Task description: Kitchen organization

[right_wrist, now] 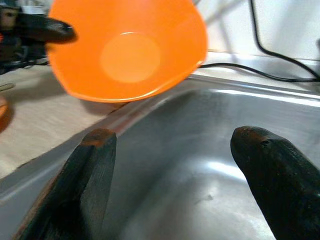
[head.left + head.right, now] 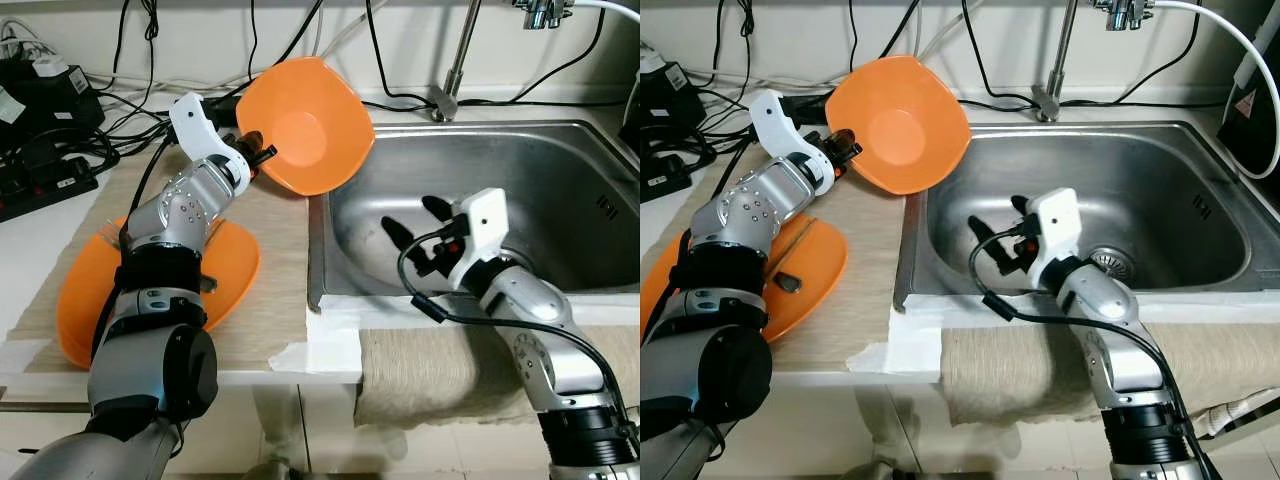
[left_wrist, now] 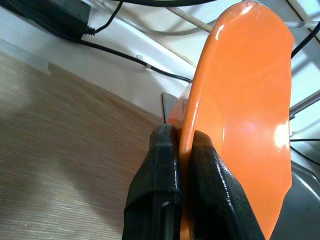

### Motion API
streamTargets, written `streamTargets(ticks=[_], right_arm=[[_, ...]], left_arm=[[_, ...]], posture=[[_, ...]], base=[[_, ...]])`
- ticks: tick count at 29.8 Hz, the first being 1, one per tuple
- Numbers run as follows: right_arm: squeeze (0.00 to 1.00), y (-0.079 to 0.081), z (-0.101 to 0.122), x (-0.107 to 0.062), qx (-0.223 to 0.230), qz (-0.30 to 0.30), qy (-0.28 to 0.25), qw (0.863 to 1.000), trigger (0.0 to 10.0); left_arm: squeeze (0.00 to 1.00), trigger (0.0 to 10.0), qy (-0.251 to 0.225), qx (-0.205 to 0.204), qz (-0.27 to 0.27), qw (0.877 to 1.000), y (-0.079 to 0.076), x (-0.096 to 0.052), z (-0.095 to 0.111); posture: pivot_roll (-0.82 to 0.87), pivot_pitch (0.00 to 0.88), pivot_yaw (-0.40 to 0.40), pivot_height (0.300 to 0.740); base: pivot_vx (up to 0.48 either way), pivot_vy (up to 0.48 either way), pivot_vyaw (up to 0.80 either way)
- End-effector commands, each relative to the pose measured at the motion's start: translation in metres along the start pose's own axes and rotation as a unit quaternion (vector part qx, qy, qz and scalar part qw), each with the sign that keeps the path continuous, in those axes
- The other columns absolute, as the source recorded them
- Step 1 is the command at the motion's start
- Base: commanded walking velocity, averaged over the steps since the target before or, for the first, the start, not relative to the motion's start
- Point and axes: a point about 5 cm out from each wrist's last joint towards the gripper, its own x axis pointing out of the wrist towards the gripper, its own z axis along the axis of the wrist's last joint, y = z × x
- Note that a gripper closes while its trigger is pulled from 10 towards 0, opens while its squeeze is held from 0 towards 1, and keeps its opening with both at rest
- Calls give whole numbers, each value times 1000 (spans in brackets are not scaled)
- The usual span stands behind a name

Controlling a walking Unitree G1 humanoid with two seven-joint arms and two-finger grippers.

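From the left eye I see my left gripper [image 2: 262, 155] clamped on the rim of an orange bowl [image 2: 305, 125], held tilted in the air over the edge where the mat [image 2: 280, 270] meets the sink [image 2: 560, 160]. An orange plate [image 2: 230, 265] lies flat on the mat under that arm. My right gripper [image 2: 412, 225] hangs above the sink, fingers spread, holding nothing.

The right eye shows something small and dark on the plate [image 2: 788, 283]; I cannot tell what it is.

On the left wrist, both fingers [image 3: 160, 185] pinch the bowl's rim tight, one either side.

On the right wrist, the fingers [image 1: 90, 175] stand wide apart over bare steel.

I judge the job midway: the bowl is lifted but not set down, and the plate is still untouched.
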Motion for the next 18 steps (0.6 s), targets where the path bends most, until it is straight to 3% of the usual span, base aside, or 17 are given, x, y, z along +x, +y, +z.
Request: streamTargets(ticks=[1,8,18], right_arm=[[0,-5,5,2,-5,-12,-10,1000,10000],[0,-14,6,3,-17,-41,-18,999,10000],[0,-14,6,3,-17,-41,-18,999,10000]], left_arm=[[0,0,-28,-2,-24,999,-14,-2,17],[0,0,-25,-8,-34,999,-19,-5,18],[0,0,-25,-8,-34,999,-19,-5,18]], posture=[[-12,0,60,740],[-8,0,60,740],[-8,0,60,740]], base=[[0,0,0],[0,0,0],[0,0,0]])
